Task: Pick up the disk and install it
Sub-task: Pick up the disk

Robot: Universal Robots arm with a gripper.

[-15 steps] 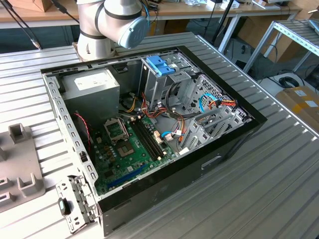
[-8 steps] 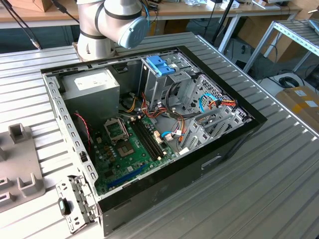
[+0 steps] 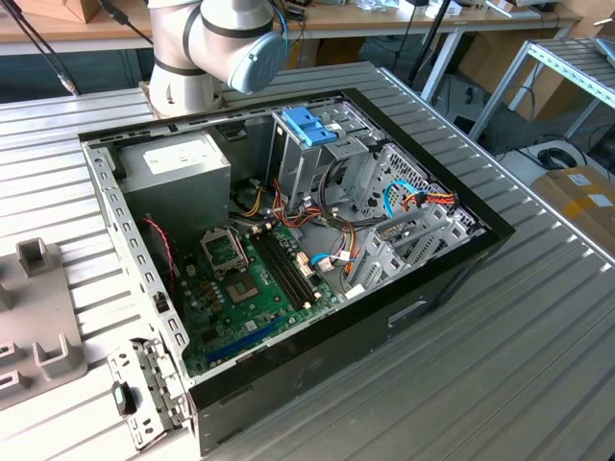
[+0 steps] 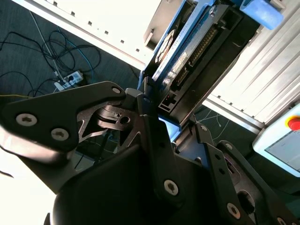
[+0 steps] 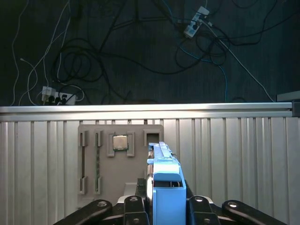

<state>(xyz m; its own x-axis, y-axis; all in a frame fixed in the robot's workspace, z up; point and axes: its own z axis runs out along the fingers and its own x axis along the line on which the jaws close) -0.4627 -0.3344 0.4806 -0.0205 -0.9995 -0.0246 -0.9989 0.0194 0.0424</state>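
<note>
My gripper (image 5: 165, 208) is shut on the disk (image 5: 165, 176), which stands on edge between the black fingers (image 5: 133, 208). Its light-blue carrier rail faces the camera in the first wrist view. In the second wrist view the disk (image 4: 187, 51) shows its dark body, white label and connector end, gripped low between the gripper (image 4: 171, 124) linkages. It hangs in the air above the ribbed metal table (image 5: 234, 154), over a grey fixture plate (image 5: 93, 154). The open computer case (image 3: 288, 240) lies on the table in the exterior view, with a blue latch on a silver drive cage (image 3: 309, 125) at its far side.
The grey fixture plate (image 3: 38, 317) carries a processor chip (image 5: 120, 142) and memory sticks (image 5: 97, 161). The arm's base (image 3: 207, 48) stands behind the case. Cables and power strips (image 5: 56, 97) lie on the floor past the table edge. A red stop button (image 4: 293, 123) sits beside the table.
</note>
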